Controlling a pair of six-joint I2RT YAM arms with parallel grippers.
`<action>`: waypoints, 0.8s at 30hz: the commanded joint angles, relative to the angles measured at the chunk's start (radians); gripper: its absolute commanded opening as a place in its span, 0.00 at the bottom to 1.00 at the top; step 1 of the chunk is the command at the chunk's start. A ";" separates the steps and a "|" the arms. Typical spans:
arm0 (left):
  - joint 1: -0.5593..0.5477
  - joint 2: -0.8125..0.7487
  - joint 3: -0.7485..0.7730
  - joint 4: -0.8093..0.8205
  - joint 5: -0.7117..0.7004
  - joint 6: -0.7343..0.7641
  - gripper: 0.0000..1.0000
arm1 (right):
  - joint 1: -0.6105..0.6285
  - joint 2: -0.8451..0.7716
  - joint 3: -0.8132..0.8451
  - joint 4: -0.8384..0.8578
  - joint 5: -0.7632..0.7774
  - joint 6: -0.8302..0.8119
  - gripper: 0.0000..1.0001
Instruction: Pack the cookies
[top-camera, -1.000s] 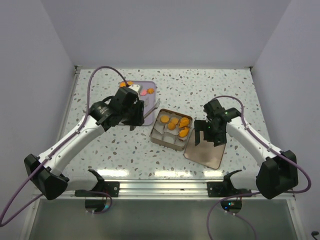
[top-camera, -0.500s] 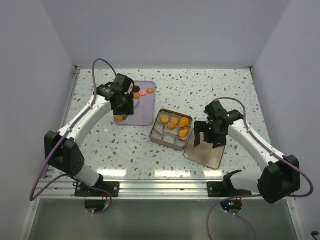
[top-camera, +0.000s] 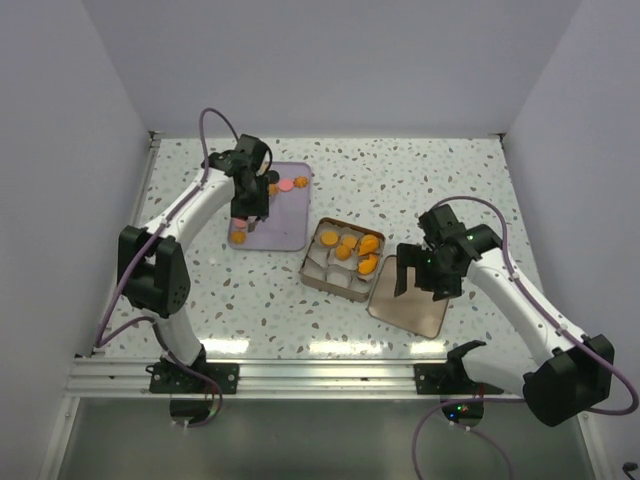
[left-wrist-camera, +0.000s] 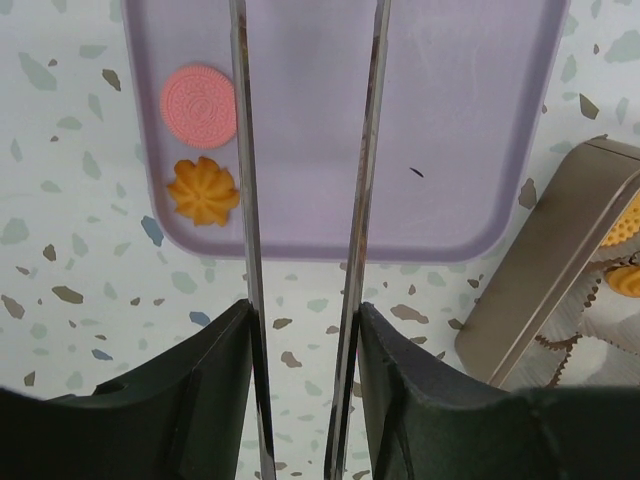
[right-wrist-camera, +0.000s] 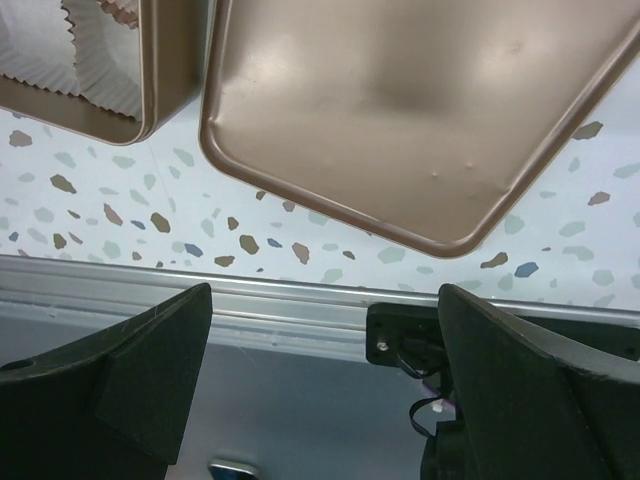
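Note:
Cookies lie on a lilac tray (top-camera: 290, 235): an orange one (top-camera: 238, 237) at its near left, pink (top-camera: 285, 185) and orange ones at the far edge. More orange cookies (top-camera: 350, 247) sit in paper cups in a gold tin (top-camera: 312, 275). My left gripper (top-camera: 248, 212) hangs over the tray, shut on metal tongs (left-wrist-camera: 245, 150). Their blades stand apart over bare tray with nothing between them. A pink cookie (left-wrist-camera: 198, 105) and an orange star cookie (left-wrist-camera: 203, 190) lie just left of the blades. My right gripper (top-camera: 420, 275) is open above the tin's lid (top-camera: 410, 305).
In the right wrist view the lid (right-wrist-camera: 400, 100) lies upside down beside the tin (right-wrist-camera: 150, 100), with white paper cups (right-wrist-camera: 90, 50) inside the tin. The table's metal front rail (right-wrist-camera: 300, 300) runs just below. White walls close the table on three sides.
My left arm has moved back, left and down over the lilac tray, tongs still held. The right gripper has shifted slightly over the lid.

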 joint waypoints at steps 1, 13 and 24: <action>0.007 0.031 0.061 0.032 0.028 0.039 0.48 | -0.002 -0.029 0.044 -0.061 0.046 0.011 0.99; 0.010 0.079 0.075 0.048 0.067 0.053 0.45 | -0.003 -0.006 0.059 -0.065 0.054 0.031 0.99; 0.022 0.043 0.113 0.029 0.103 0.091 0.30 | -0.002 -0.032 0.009 -0.057 0.052 0.122 0.99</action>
